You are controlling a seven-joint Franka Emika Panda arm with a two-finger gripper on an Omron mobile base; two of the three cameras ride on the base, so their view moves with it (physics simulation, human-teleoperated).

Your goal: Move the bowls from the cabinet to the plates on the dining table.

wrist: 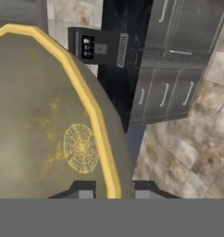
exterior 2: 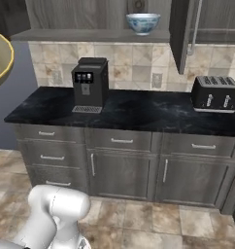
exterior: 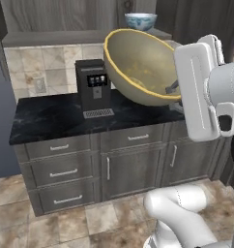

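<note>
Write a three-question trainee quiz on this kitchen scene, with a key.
1. True or false: the claw grips the tan bowl by its rim.
2. Where is the white and blue bowl? A) cabinet shelf B) worktop C) floor
3. Fill in: the appliance at the worktop's right end is a ____.

Key: 1 true; 2 A; 3 toaster.

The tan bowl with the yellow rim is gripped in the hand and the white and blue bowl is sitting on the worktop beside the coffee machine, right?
Not quite. The white and blue bowl sits up in the cabinet, above the coffee machine, as the right base view shows. The tan bowl is indeed gripped in the hand.
</note>
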